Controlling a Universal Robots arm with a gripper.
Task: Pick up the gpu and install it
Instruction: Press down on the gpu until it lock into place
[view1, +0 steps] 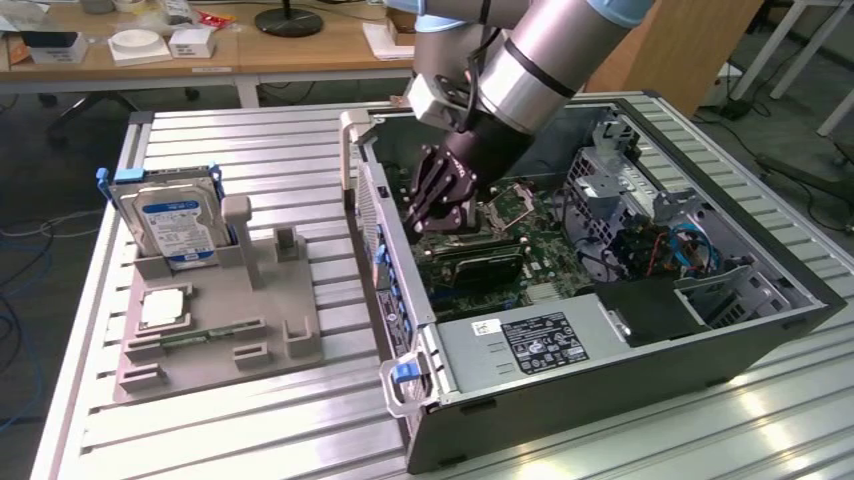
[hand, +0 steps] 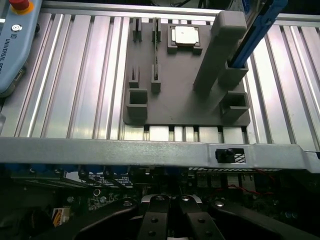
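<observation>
Inside the one open computer case (view1: 601, 400), black sheet-metal box lying on its side, one gripper (view1: 430, 222) hangs low over the green motherboard (view1: 541, 245). Its black fingers (hand: 155, 220) are clenched together, with nothing visible between them in the wrist view. One dark, flat, rectangular card, which looks like the gpu (view1: 474, 268), sits on the motherboard just below the fingertips. Can't tell whether the tips touch it, or whether it's fully seated.

Other counts:
- One arm (view1: 561, 50): silver cylindrical links, black wrist.
- One power supply (view1: 534, 340): grey metal box with a black label, in the case corner nearest the camera.
- One blue plastic handle (view1: 404, 372) on the case edge.
- One table (view1: 240, 140): ribbed aluminium profile, shiny, with long parallel grooves.
- One holder (view1: 254, 310): matte grey plastic plate with upright posts and square pockets, beside the case on the exterior view's left.

The holder carries three parts:
- One hard drive (view1: 171, 222): silver with a blue-white label, standing upright in blue rails.
- One square, metallic processor chip (view1: 163, 308), flat in its recess.
- One narrow green memory stick (view1: 214, 332), lying near the plate's front edge.

One pendant (hand: 12, 50), grey-blue with a red button, rests on the table at the wrist view's edge.
</observation>
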